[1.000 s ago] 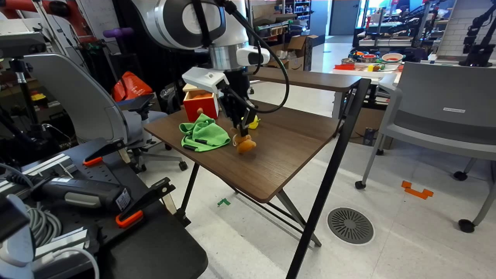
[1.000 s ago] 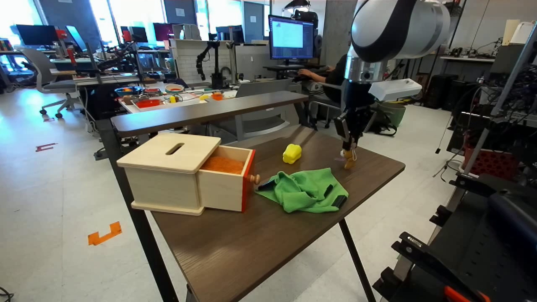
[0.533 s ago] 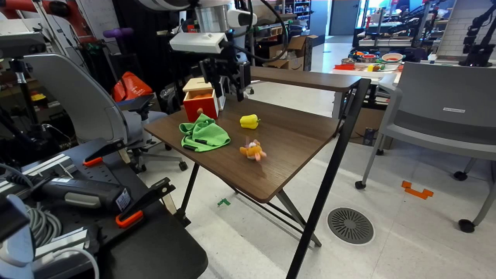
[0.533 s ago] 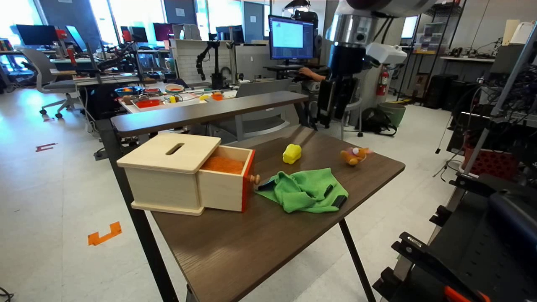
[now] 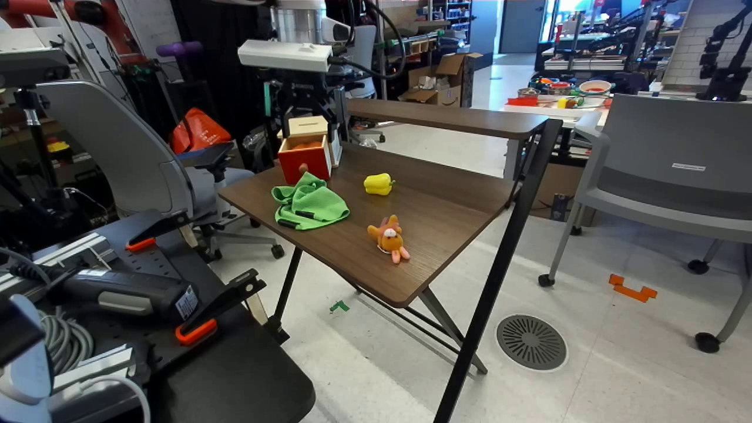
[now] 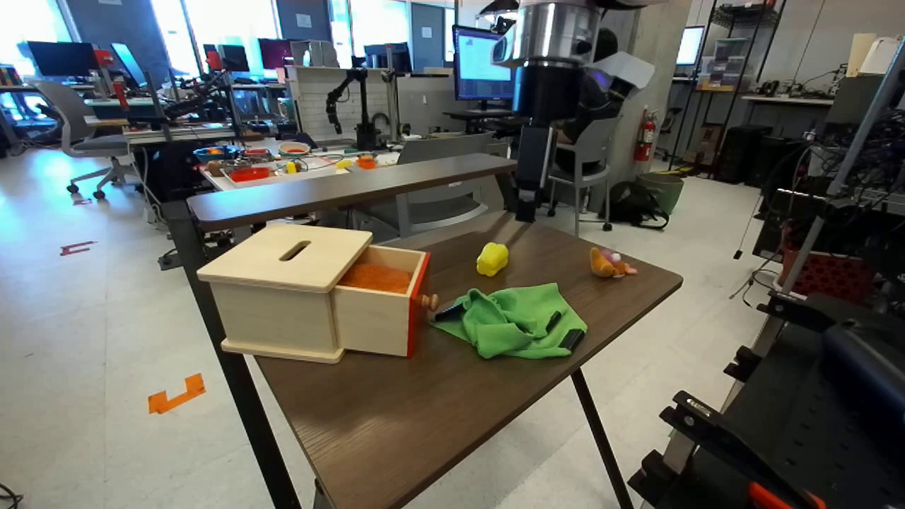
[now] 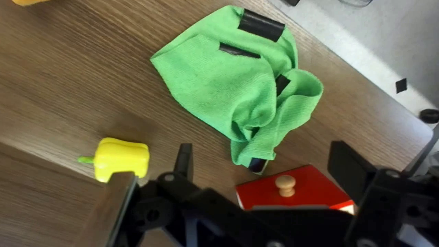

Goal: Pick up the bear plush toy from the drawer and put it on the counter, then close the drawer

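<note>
The bear plush toy (image 5: 389, 239), small and orange with pink ends, lies on the brown counter (image 5: 452, 200), near its far corner in an exterior view (image 6: 609, 264). Only a sliver of the bear plush toy (image 7: 29, 1) shows at the wrist view's top edge. The drawer (image 6: 378, 318), with red front and wooden knob (image 7: 285, 185), stands pulled out of its pale wooden box (image 6: 272, 311). My gripper (image 7: 262, 146) hangs above the counter, jaws wide apart and nothing between them. From the wrist, the knob appears between the fingers but lower down, not touching.
A crumpled green cloth (image 6: 512, 322) lies just in front of the drawer knob. A yellow toy pepper (image 6: 492, 259) sits farther back on the counter. Orange filling (image 6: 375, 278) shows inside the drawer. A raised shelf (image 5: 464, 119) runs along one side of the counter.
My gripper has let go of the bear plush toy, opened wide, risen and moved toward the drawer's side. The toy tipped over and came to lie on the counter.
</note>
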You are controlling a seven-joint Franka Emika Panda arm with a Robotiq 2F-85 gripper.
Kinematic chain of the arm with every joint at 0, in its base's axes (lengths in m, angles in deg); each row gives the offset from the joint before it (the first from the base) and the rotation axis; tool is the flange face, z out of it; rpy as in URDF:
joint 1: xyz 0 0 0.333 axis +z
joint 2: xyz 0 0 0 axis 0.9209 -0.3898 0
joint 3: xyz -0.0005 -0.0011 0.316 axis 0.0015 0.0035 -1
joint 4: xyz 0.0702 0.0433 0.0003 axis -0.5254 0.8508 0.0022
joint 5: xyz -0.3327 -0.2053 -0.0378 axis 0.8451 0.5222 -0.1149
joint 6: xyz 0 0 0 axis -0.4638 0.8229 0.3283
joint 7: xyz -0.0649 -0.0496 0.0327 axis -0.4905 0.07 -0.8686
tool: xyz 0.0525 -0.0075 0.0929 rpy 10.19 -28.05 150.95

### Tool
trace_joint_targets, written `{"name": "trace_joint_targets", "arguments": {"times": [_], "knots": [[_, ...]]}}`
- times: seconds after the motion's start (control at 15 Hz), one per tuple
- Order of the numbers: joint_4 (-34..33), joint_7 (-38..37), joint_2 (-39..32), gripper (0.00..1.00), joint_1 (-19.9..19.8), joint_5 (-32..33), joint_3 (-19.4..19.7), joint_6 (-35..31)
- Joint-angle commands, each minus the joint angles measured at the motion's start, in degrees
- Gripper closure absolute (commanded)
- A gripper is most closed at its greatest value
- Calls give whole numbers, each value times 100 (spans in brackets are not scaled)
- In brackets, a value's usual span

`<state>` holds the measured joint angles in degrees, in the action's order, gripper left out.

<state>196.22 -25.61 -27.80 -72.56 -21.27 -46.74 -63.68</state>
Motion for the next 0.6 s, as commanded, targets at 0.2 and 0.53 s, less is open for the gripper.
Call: {"name": "trace_joint_targets", "arguments": {"times": [0.2,0.53], "knots": [[-659,1221,-756,0,260,416,-34,938],[-1138,1446,-1288,0,802,1298,134,1251]]}}
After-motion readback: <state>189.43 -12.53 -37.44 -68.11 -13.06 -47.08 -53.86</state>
